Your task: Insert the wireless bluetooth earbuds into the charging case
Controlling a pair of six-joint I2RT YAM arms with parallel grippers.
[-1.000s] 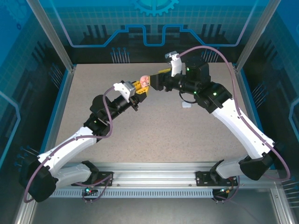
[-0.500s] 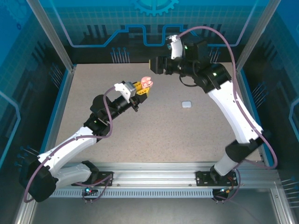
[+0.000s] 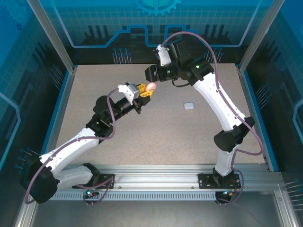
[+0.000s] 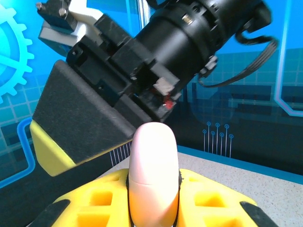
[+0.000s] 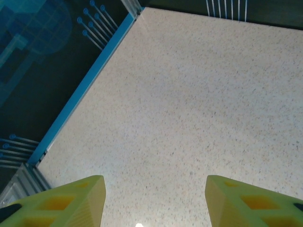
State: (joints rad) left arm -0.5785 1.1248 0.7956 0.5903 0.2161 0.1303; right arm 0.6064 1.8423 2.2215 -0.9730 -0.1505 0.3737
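The charging case (image 4: pixel 154 175) is a smooth, pale pinkish-white capsule with rounded ends. It is lying about level, pinched at its near half between the yellow fingers (image 4: pixel 208 196) of the left gripper (image 3: pixel 147 90), and is hanging in the air above the counter (image 3: pixel 142 137). A fine seam is running across it close to the fingers, and the two halves are sitting together. A small white piece (image 3: pixel 189 105), too small to make out, is lying flat on the counter, well apart from the case.
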